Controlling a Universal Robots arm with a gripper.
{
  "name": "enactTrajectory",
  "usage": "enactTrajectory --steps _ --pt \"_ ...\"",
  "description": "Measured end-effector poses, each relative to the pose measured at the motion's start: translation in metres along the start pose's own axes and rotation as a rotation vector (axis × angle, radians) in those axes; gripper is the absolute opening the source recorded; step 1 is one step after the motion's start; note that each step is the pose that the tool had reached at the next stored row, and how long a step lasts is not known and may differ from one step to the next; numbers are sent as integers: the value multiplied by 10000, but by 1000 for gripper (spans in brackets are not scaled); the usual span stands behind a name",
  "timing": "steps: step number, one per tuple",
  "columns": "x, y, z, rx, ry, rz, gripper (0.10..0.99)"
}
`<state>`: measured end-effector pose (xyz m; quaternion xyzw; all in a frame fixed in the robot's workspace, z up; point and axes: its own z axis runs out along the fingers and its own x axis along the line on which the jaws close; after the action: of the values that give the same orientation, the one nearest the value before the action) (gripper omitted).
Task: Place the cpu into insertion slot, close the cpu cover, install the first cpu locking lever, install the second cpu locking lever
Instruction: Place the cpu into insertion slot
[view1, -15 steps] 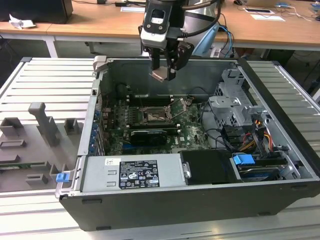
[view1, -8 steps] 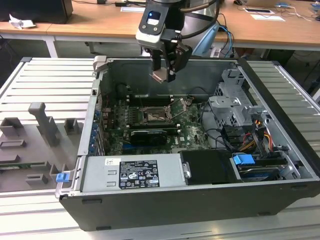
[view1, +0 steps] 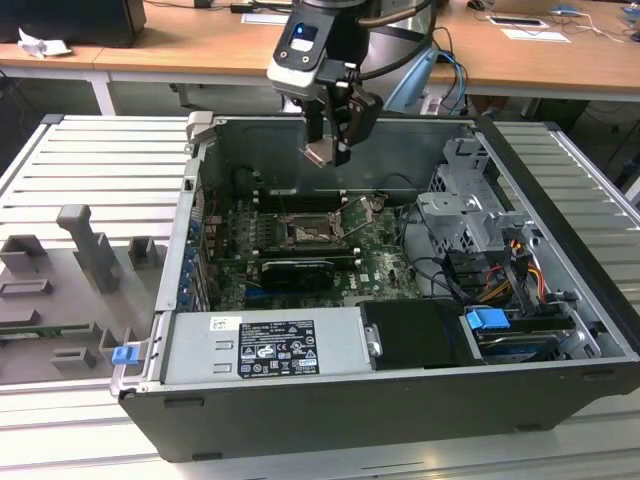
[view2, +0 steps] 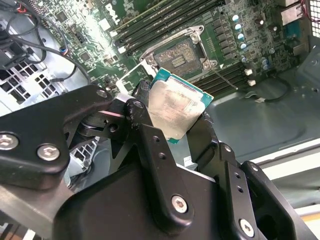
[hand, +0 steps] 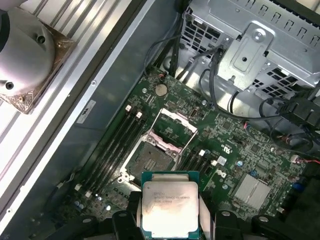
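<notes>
The cpu (hand: 170, 206), a small square chip with a pale metal top, is pinched by two opposite edges between the fingers of the black claw (hand: 170, 212). In the exterior view the claw (view1: 325, 150) hangs in the air over the open computer case (view1: 400, 400). Below it, well apart, the insertion slot (hand: 148, 162) lies bare on the green motherboard (hand: 235, 150), its dark pin field exposed. The cpu cover (hand: 179, 120) stands tipped open at the slot's edge. Long black memory slots (hand: 112, 145) run beside the slot. A silver power supply (view1: 270, 345) fills the case's near side, and the case rests on a slatted metal tabletop (view1: 80, 160).
</notes>
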<state>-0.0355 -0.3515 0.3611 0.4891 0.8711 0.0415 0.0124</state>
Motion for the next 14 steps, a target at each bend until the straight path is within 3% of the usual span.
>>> enactTrajectory --steps 14 --pt "0 -2 23 -7 -75 964 541"
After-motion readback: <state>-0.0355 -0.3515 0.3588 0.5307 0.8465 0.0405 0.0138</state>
